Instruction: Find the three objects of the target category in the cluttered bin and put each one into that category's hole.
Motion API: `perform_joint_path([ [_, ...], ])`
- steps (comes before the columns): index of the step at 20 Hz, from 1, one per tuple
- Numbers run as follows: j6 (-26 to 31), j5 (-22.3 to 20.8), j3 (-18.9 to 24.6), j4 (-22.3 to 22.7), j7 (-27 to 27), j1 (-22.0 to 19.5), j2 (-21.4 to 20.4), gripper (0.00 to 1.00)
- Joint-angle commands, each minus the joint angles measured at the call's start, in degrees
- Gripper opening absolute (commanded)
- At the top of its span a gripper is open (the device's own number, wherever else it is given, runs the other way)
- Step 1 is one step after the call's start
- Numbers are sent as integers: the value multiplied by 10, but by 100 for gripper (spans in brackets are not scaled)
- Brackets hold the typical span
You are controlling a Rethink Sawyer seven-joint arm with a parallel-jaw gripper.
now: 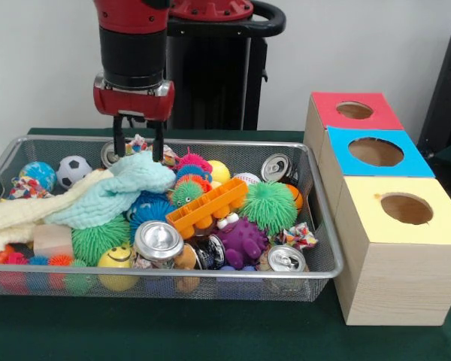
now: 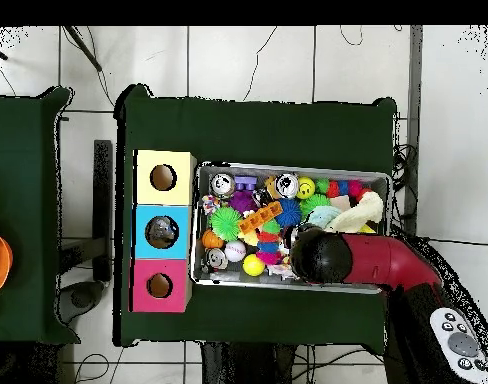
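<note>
**A crinkly wad sits right between my fingers**

One wad (image 1: 140,142) of shiny, wrinkly plastic lies just below my gripper (image 1: 138,153), at the back edge of the bin (image 1: 173,289). I think it is very light and soft. It will squash and may slip, so I should pinch it across its fat middle and squeeze well.

My fingers (image 1: 119,143) are spread wide and hold nothing. I cannot tell if they touch the wad.

A second wad (image 1: 299,236) lies well away from my gripper, in the corner by the yellow box (image 1: 406,248). A third one (image 1: 19,188) may be at the other end, but I am not sure.

A pale blue cloth (image 1: 116,192) lies just in front of my fingers. Spiky balls (image 1: 270,204) and cans (image 1: 158,239) fill the rest.
</note>
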Motion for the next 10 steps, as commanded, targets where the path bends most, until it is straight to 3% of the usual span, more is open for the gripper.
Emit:
perform_joint_path([
  [1, -95, -59, 41, 13, -21, -2, 34, 100],
  [10, -200, -67, 28, -14, 27, 10, 49, 100],
])
